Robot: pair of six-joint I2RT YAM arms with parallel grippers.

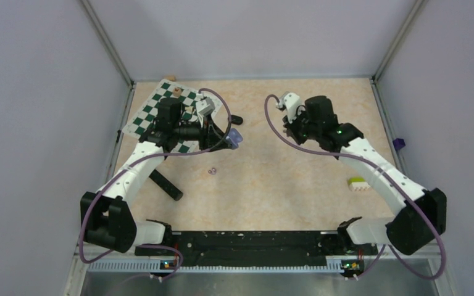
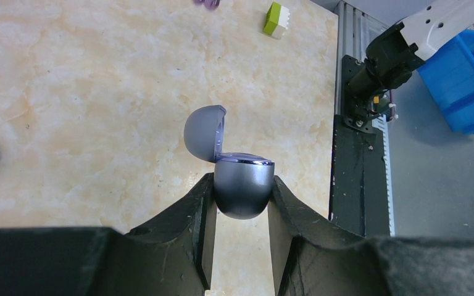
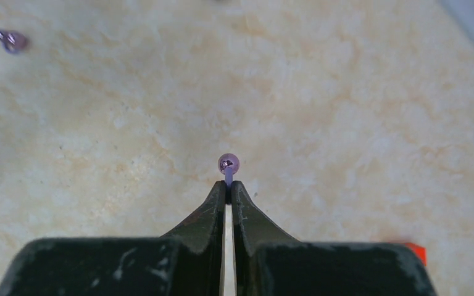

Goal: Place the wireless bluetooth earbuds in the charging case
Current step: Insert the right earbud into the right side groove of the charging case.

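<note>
Black fingertips of the right gripper are pinched almost together on the thin stem of a pale purple earbud, whose round head stands clear just beyond the tips, above the table. That hold is slight: with only the stem caught, the bud could swivel or slip out if it is nudged against the case rim, and it would likely roll away. The left gripper is clamped on the rounded lower shell of the charging case, held off the table with its lid hinged open to one side. A curved shell between flat pads may twist under a downward push, and the lid could swing into the way. Only the right wrist view shows the held bud and how little of it is caught, but no case. Only the left wrist view shows the case's tilt and open lid, though from this low angle its wells are hidden, so I cannot tell whether either is filled. The top view shows the two arms well apart, with a second purple bud lying loose on the table.
</note>
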